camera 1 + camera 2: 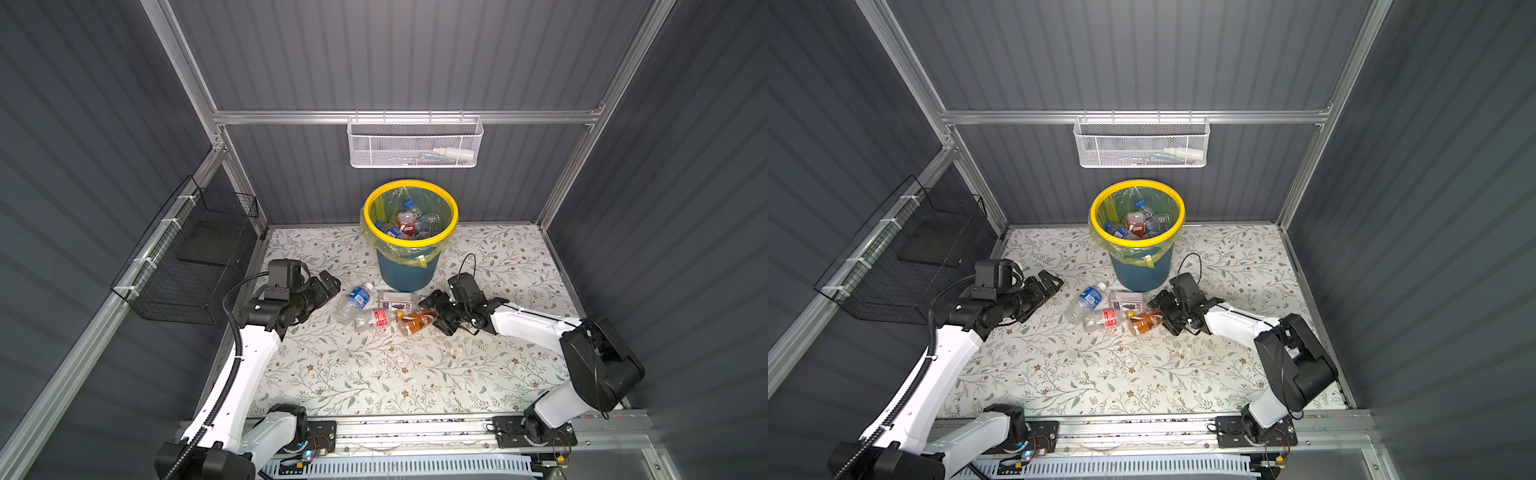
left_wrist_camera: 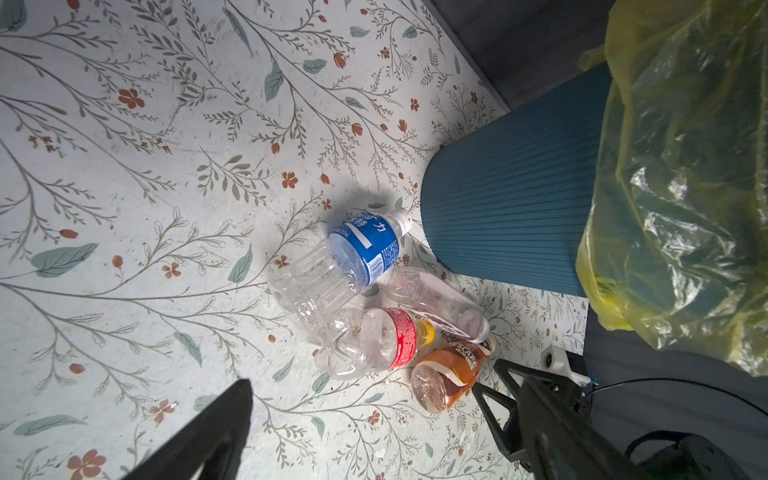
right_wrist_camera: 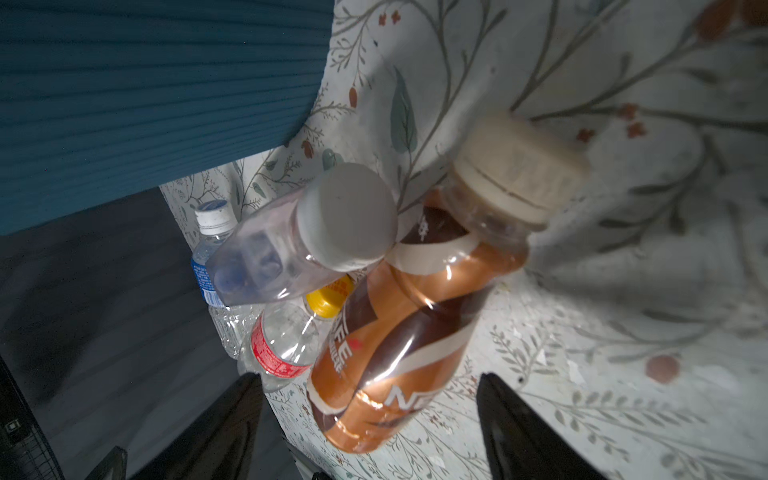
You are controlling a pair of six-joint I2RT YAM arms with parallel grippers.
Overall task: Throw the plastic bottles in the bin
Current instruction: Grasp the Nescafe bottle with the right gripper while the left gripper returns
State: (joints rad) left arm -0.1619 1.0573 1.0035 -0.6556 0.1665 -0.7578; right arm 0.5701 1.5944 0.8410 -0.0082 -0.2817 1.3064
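Bottles [image 1: 376,318] before bin [image 1: 409,272] (others [image 1: 406,222] inside it).

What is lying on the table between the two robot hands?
Four bottles, shown in both top views: blue-labelled bottle, clear white-capped bottle, red-labelled bottle, and brown bottle, which sits right by the right gripper. The left gripper stands apart.

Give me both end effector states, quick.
Left end effector: open, empty.
Right end effector: open, jaws either side of the brown-labelled bottle, not gripping it.
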